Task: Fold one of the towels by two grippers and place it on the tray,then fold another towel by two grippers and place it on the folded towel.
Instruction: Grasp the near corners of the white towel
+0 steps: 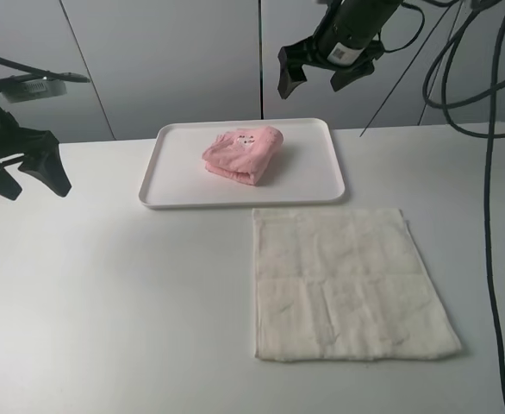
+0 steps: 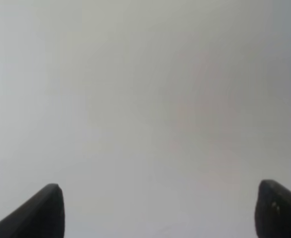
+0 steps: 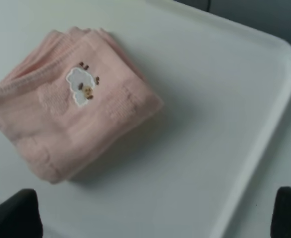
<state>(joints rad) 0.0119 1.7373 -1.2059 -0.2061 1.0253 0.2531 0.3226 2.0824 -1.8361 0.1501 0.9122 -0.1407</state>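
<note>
A folded pink towel [image 1: 244,153] with a small sheep patch lies on the white tray [image 1: 321,181] at the back of the table; it also shows in the right wrist view [image 3: 71,124] on the tray [image 3: 225,114]. A cream towel [image 1: 347,285] lies flat and unfolded on the table in front of the tray, to the right. My right gripper [image 1: 321,76] is open and empty, raised high above the tray's back right. My left gripper [image 1: 33,179] is open and empty, raised at the far left over bare table. In the left wrist view my open left gripper [image 2: 158,210] is over plain table only.
The white table [image 1: 106,302] spreads to the left and front of the cream towel. Black cables [image 1: 491,172] hang down at the right side. A grey panelled wall [image 1: 175,60] stands behind the table.
</note>
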